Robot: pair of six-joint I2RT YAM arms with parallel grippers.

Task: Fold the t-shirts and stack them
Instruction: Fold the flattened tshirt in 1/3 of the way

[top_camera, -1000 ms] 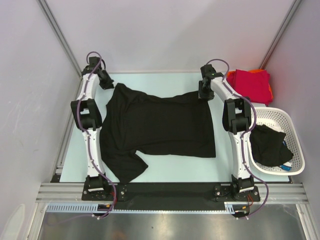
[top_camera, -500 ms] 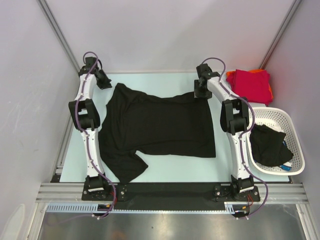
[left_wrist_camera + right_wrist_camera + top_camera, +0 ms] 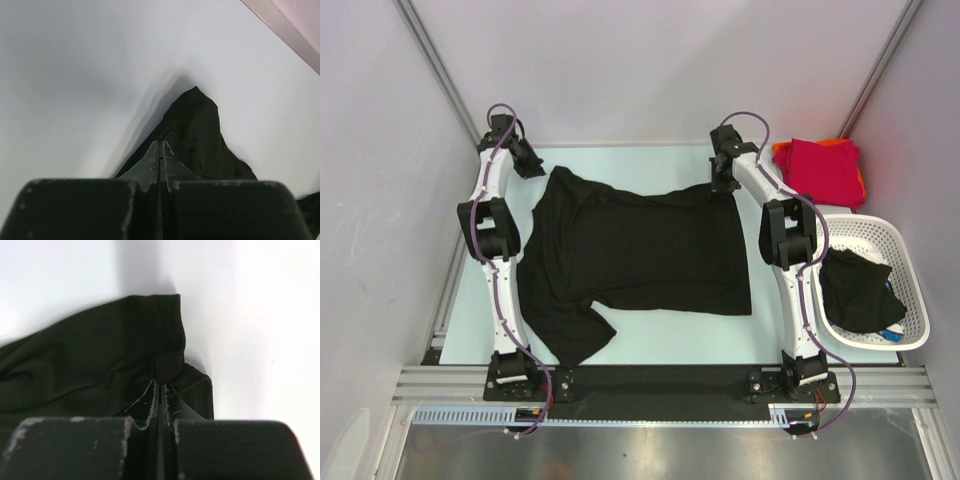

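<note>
Pinching black t-shirt (image 3: 640,250) with right gripper (image 3: 161,382)

The black tee (image 3: 640,250) lies spread out mid-surface, slightly rumpled; the folded red tee (image 3: 823,168) sits atop the orange one (image 3: 782,149), far right corner.

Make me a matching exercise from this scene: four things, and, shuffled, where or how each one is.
1 black t-shirt
2 red t-shirt
3 white basket
4 right claw

A far right corner of the table
B shut on a shirt corner
C spread out, centre
D holds crumpled black cloth

Pairs: 1-C, 2-A, 3-D, 4-B
</note>
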